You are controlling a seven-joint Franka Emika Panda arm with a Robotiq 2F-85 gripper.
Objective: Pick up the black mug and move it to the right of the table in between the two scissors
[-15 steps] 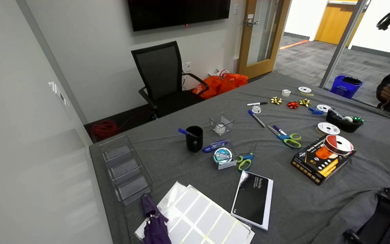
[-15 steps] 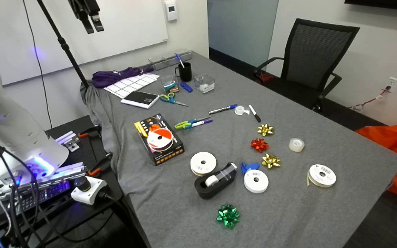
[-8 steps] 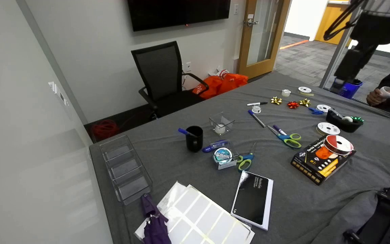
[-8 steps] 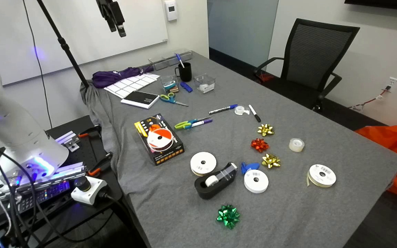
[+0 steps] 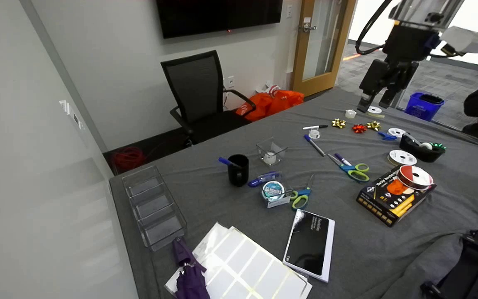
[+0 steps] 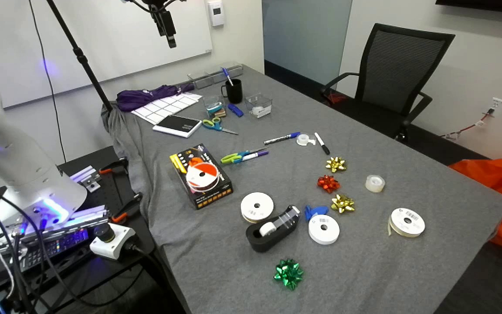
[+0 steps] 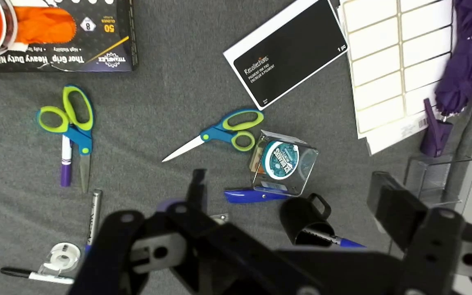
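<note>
The black mug (image 5: pixel 238 172) stands upright on the grey-clothed table (image 5: pixel 210 199) with a blue-capped marker (image 7: pixel 351 243) leaning in it. It also shows in an exterior view (image 6: pixel 234 92) and in the wrist view (image 7: pixel 297 213), its handle pointing to the upper right there. One pair of blue-green scissors (image 5: pixel 301 198) lies near the notebook-like ink pad. The other pair of scissors (image 5: pixel 353 169) lies nearer the glove box. My gripper (image 5: pixel 375 104) is open and empty, high above the table. In the wrist view its fingers stand wide apart, with the mug below between them.
A clear box with a teal tin (image 7: pixel 281 159) and a blue cutter (image 7: pixel 244 196) lie close beside the mug. A clear square holder (image 5: pixel 271 151) stands behind it. A divided clear tray (image 5: pixel 154 207), umbrella (image 5: pixel 189 274), ink pad (image 5: pixel 310 245) and glove box (image 5: pixel 388 199) surround the area.
My gripper has swung in over the table, leftward in one exterior view and rightward in the other, staying high and empty. The mug and both scissors have not moved.
</note>
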